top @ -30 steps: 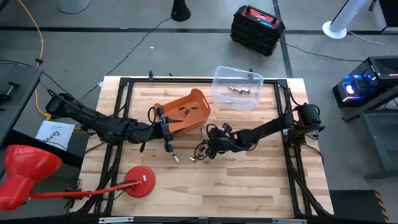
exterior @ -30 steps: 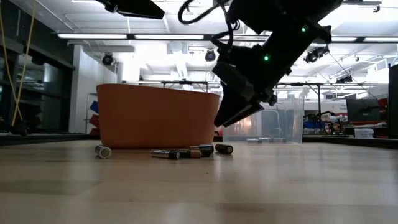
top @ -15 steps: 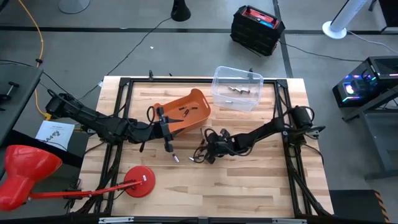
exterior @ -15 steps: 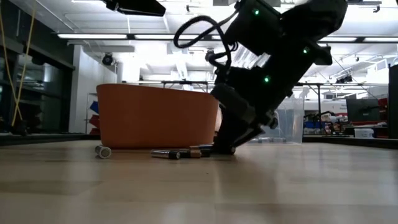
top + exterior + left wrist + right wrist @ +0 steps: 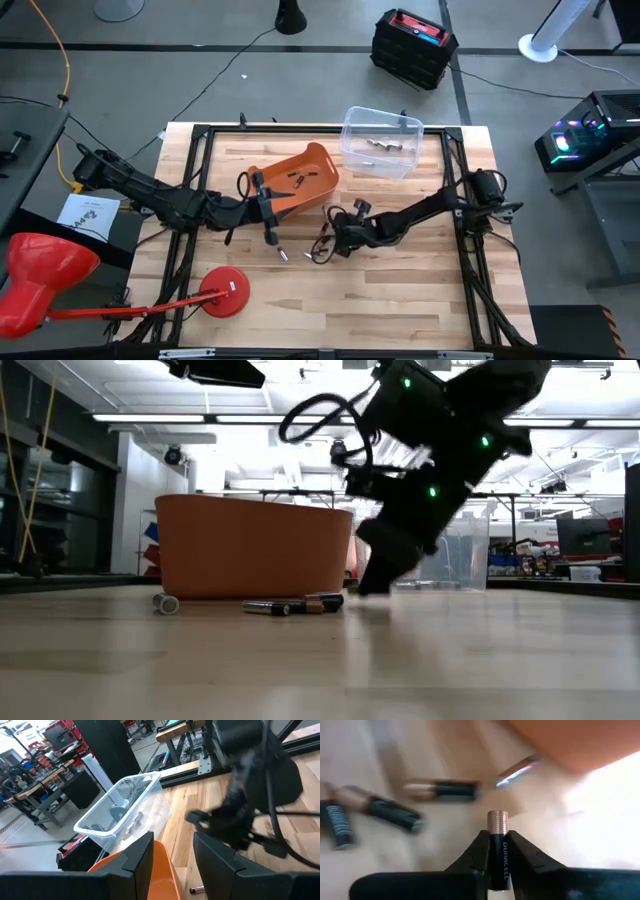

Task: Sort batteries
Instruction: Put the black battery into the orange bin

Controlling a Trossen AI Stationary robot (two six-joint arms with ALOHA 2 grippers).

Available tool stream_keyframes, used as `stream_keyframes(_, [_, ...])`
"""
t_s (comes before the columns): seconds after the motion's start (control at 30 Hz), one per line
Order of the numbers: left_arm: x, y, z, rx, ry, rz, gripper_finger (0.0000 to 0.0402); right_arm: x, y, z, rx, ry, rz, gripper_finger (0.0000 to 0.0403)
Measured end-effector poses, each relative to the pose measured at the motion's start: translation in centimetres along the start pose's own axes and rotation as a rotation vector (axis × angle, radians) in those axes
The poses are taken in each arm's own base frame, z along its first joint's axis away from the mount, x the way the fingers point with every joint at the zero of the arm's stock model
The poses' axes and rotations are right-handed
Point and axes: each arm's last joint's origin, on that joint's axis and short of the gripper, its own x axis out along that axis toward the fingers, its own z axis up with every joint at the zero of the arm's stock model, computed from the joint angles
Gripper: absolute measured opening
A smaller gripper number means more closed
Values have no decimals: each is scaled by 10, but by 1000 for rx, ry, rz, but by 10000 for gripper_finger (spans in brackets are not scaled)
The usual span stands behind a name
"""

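My right gripper [image 5: 328,243] is low over the table's middle, near the orange bin [image 5: 300,180], and is shut on a black battery with a copper end [image 5: 497,845]. Several loose batteries [image 5: 265,607] lie on the wood in front of the bin; they also show in the right wrist view [image 5: 445,790]. A clear bin [image 5: 382,140] at the far edge holds a few cells. My left gripper [image 5: 172,865] hangs open and empty at the orange bin's near rim [image 5: 162,870]. My right gripper pinches the battery's black body [image 5: 498,859] between its two fingers [image 5: 477,851]. The battery lies along the fingers, and its copper end [image 5: 497,821] sticks out past the tips. The fingers slant down from the table's right. The battery is just off the wood.
A red disc on an arm [image 5: 225,292] and a large red shape [image 5: 40,280] sit at the near left. Black frame rails [image 5: 470,250] run along the table's sides. Bare wood lies toward the near edge [image 5: 380,310].
My right gripper has come down to the rightmost battery beside the orange bin and taken hold of it. That battery no longer lies on the wood; the other loose ones have stayed put.
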Motion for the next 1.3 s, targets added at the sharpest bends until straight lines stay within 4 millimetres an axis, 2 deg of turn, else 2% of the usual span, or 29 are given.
stream_keyframes(0.17, [-2, -2, 0, 9, 5, 7, 131, -36, -10, 42, -73, -153, -105, 26])
stream_keyframes(0.3, [-3, -2, 0, 14, 13, 28, 131, -47, -16, 63, -143, -253, -156, 26])
stream_keyframes(0.43, [-3, -2, -1, 15, 16, 36, 131, -41, -30, 80, -163, -321, -186, 26])
stream_keyframes(0.6, [-3, -2, -1, 31, 17, 39, 131, -28, -58, 94, -122, -353, -200, 45])
stream_keyframes(0.8, [-3, -2, -1, 30, 17, 40, 131, -18, -78, 104, -70, -388, -48, 50])
stream_keyframes(0.97, [-3, -2, -1, 30, 17, 39, 131, -19, -76, 107, -94, -419, 33, 51])
stream_keyframes(1.2, [-3, -2, -1, 20, 17, 40, 131, -19, -76, 107, -84, -417, 37, 53])
stream_keyframes(1.3, [-3, -2, -1, 18, 17, 40, 131, -19, -76, 107, -105, -417, 33, 69])
